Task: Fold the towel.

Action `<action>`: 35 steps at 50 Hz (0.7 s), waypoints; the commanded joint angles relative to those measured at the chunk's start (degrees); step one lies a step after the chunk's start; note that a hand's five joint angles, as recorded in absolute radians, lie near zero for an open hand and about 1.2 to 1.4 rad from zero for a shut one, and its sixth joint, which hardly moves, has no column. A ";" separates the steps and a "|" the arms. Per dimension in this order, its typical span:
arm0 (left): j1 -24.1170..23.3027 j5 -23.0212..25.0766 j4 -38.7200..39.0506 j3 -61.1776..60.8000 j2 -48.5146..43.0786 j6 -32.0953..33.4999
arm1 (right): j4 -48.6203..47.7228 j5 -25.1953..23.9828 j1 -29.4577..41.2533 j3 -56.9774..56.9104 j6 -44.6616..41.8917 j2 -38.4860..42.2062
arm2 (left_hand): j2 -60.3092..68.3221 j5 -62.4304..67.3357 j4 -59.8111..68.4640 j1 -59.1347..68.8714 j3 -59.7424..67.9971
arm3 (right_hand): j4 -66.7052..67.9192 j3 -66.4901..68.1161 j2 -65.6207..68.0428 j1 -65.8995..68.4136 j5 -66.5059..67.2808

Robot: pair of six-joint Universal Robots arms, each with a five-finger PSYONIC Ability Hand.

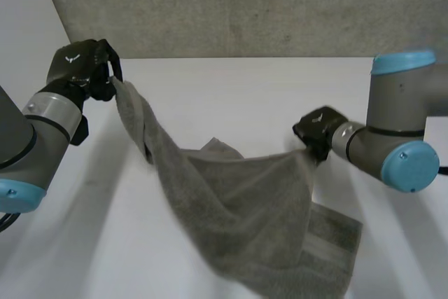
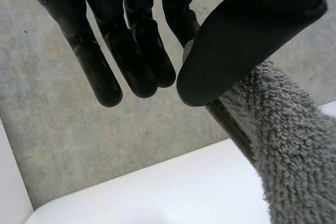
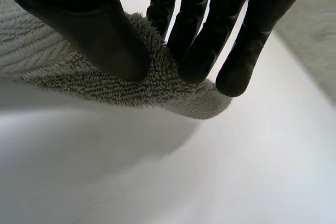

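Grey terry-cloth towel strung between two black robot hands above a white table.

At left, left hand raised near the table's far edge, thumb clamped against fingers on one bunched end of the cloth. From there, a twisted band sagging down and across, lower part draped onto the table at the near side. At right, right hand held lower, thumb and fingers pinched on a folded towel edge just above the tabletop.
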 commanded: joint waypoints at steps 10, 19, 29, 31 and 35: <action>-0.42 -1.06 0.16 31.07 -9.22 3.82 | -12.11 3.17 1.71 -40.27 0.27 4.72 | 10.17 10.73 10.19 11.47 10.26 | 3.13 3.44 4.65 4.35 4.00; -0.51 -1.06 0.52 43.90 -10.10 1.80 | -14.41 6.25 3.03 -50.56 2.20 2.88 | 10.17 10.73 10.19 11.47 10.26 | 3.13 3.44 4.65 4.35 4.00; 0.20 0.35 0.87 30.28 -9.31 0.39 | -0.33 2.65 2.85 -31.04 2.73 0.23 | 10.17 10.73 10.19 11.47 10.26 | 3.13 3.44 4.65 4.35 4.00; 0.20 3.23 2.18 23.29 -9.57 0.56 | -0.07 0.37 2.85 -21.68 2.21 -0.47 | 10.17 10.73 10.19 11.47 10.26 | 3.13 3.44 4.65 4.35 4.00; 0.37 7.62 4.11 15.82 -10.01 0.91 | -1.83 -1.49 2.76 -13.28 1.24 -0.47 | 10.17 10.73 10.19 11.47 10.26 | 3.13 3.44 4.65 4.35 4.00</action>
